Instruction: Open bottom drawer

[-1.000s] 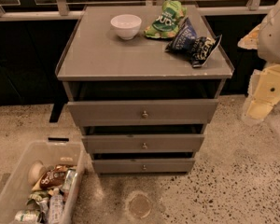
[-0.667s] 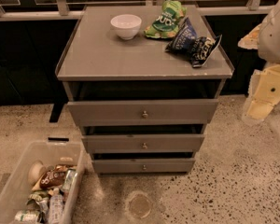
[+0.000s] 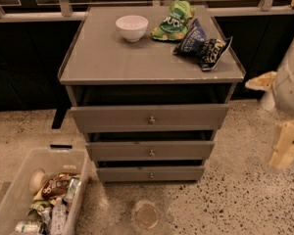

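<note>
The grey cabinet has three stacked drawers. The bottom drawer is the narrowest front, just above the floor, with a small round metal knob. Its front sits about level with the fronts above, and no tray interior shows. My gripper is a blurred cream shape at the right edge of the camera view. It hangs to the right of the cabinet at about the middle drawer's height, well clear of the knob. The white arm rises above it.
A white bowl and two snack bags lie on the cabinet top. A clear bin of cans and packets stands on the floor at lower left. A round mark is on the speckled floor in front.
My gripper has dropped lower and shifted slightly right beside the cabinet. The drawers and the things on top have not moved.
</note>
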Motion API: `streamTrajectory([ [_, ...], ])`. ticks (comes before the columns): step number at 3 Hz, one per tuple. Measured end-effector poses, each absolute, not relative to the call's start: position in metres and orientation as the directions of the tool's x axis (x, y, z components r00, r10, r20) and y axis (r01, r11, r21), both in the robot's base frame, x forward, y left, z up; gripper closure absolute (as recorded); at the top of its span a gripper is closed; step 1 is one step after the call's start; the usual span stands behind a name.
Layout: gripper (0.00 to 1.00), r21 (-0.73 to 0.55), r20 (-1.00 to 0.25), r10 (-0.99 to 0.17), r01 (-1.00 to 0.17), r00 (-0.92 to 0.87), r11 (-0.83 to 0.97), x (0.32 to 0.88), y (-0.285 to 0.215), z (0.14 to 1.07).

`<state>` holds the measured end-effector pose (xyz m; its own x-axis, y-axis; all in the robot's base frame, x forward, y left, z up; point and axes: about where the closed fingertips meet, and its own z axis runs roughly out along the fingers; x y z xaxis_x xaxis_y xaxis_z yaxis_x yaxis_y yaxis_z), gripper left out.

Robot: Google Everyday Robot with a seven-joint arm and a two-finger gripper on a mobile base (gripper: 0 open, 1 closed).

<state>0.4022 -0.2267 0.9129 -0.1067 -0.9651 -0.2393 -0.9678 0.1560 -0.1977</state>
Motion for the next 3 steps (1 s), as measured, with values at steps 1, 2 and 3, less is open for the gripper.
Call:
streamTrajectory([
  [1, 0.00, -0.187, -0.254, -0.966, -0.977, -0.054, 0.104, 0.370, -0.234, 0.857],
  [2, 0.00, -0.172, -0.263, -0.963, -0.980, -0.055, 0.103, 0.331, -0.251, 0.791],
  [3, 0.00, -0.093, -0.299, -0.949, -0.986, -0.103, 0.137, 0.270, -0.271, 0.707],
])
